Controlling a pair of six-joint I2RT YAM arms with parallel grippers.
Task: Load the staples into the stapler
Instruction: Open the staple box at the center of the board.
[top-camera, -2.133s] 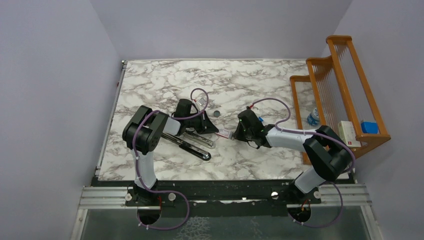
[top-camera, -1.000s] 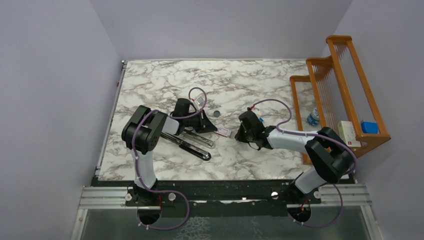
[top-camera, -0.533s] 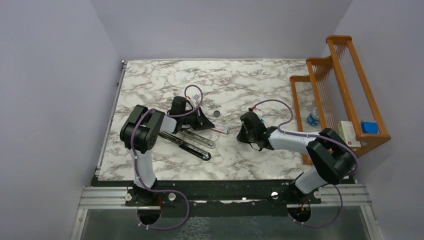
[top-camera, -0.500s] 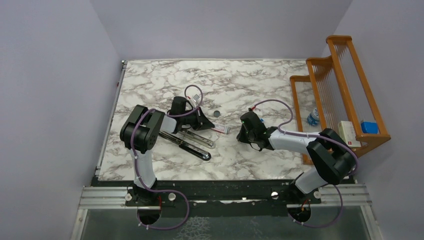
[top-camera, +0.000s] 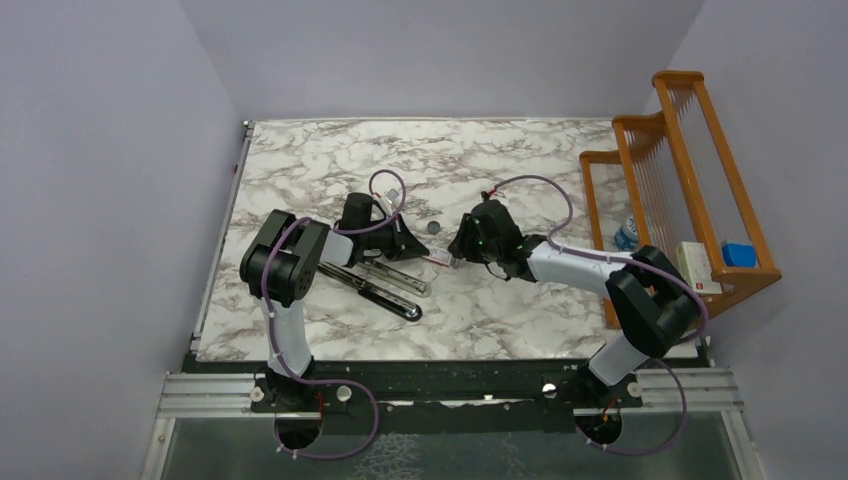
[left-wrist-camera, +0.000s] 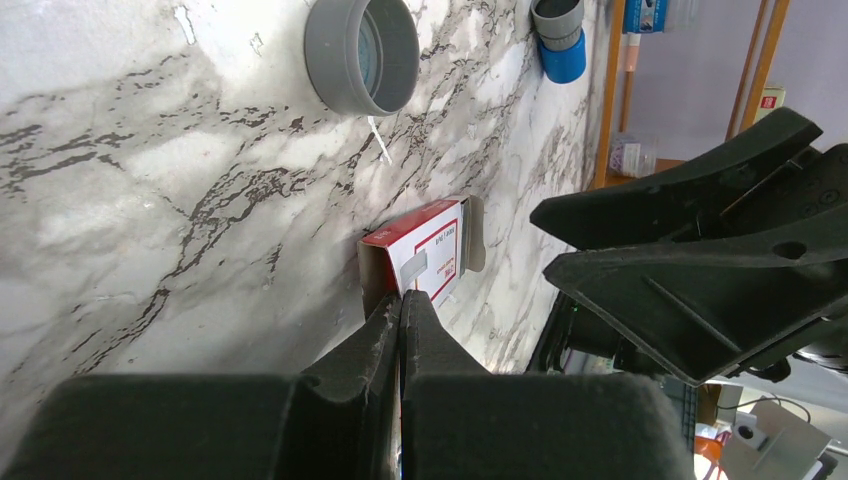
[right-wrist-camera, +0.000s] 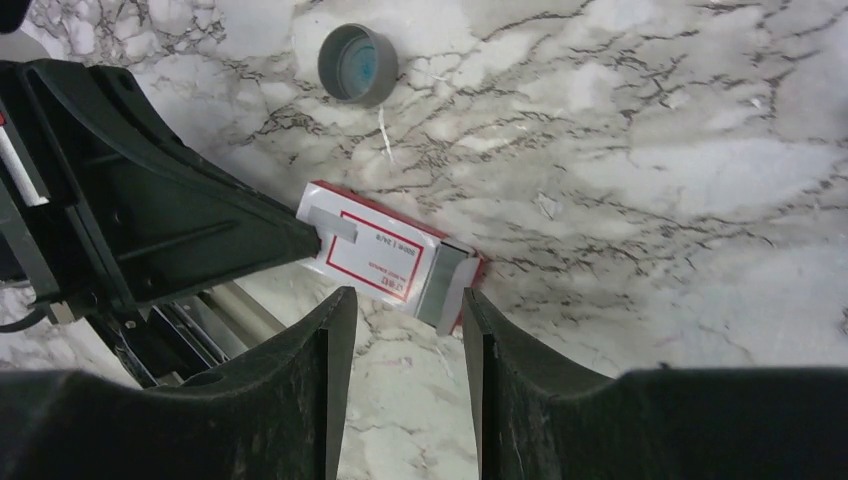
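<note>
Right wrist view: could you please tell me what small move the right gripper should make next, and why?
Probably lower the right gripper and close it on the grey end sticking out of the box. Its jaws stand open right above that end, while the left gripper is shut on the box's opposite end and could brace it for a pull.

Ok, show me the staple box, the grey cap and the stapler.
staple box (right-wrist-camera: 385, 258): right wrist view, on its white label.
grey cap (right-wrist-camera: 357, 65): right wrist view, in its hollow middle.
stapler (top-camera: 385, 297): top view, on its dark lower bar.
</note>
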